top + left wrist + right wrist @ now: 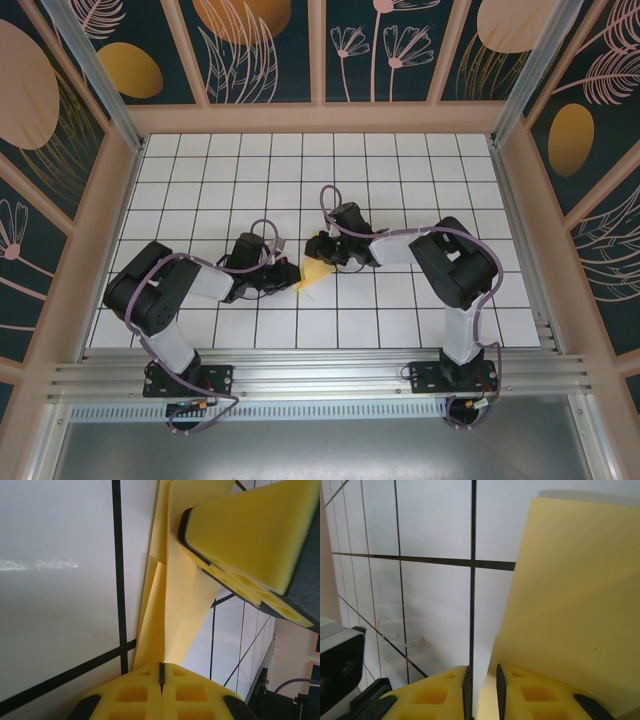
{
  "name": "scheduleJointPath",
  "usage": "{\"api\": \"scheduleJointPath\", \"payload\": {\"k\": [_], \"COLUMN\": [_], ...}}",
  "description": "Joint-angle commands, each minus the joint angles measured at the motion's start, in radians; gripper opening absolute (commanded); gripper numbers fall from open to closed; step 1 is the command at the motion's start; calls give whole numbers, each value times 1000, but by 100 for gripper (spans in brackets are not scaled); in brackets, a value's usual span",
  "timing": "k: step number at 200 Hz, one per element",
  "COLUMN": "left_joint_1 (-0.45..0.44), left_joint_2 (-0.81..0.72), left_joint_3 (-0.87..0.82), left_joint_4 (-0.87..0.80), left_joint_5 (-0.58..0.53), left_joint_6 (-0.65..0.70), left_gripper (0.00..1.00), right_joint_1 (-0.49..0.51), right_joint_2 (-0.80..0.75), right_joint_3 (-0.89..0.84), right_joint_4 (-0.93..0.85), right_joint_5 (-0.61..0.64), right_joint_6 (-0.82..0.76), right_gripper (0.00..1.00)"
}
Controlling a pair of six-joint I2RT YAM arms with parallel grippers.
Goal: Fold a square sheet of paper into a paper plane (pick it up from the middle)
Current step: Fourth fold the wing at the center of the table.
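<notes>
The yellow sheet of paper (314,272), folded into layers, sits just above the white grid table between my two grippers. My left gripper (291,279) pinches its near end. In the left wrist view the jaws (161,666) are pressed together on the paper (182,595), which runs away from them with a centre crease. My right gripper (317,255) comes in from the far right, and one of its yellow fingers (250,535) hangs over the paper. In the right wrist view its jaws (482,672) stand a narrow gap apart, with the paper (570,590) lying against the right finger and an edge reaching into the gap.
The white tiled table (420,170) has black grid lines and wooden walls on three sides. An aluminium rail (320,370) runs along the near edge by the arm bases. Both arms bend inward toward the middle of the table.
</notes>
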State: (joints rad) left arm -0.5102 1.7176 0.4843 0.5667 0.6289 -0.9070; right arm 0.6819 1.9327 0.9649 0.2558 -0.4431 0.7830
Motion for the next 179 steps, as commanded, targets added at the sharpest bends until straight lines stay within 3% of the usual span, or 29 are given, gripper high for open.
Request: {"api": "scheduleJointPath", "payload": {"k": [1, 40, 152, 179], "left_joint_1": [12, 12, 12, 12], "left_joint_2": [-29, -58, -72, -67], "left_joint_3": [-5, -9, 9, 18], "left_joint_4": [-59, -107, -227, -256], "left_joint_5": [-21, -32, -31, -32], "left_joint_6": [40, 87, 193, 218], "left_gripper": [6, 17, 23, 19], "right_joint_1": [-5, -7, -7, -7], "right_joint_2": [28, 38, 42, 42], "right_joint_3": [20, 13, -1, -2], "right_joint_4": [20, 19, 16, 18], "right_joint_5": [16, 24, 30, 30], "right_joint_6": [1, 9, 15, 16], "right_gripper": [24, 24, 25, 25]}}
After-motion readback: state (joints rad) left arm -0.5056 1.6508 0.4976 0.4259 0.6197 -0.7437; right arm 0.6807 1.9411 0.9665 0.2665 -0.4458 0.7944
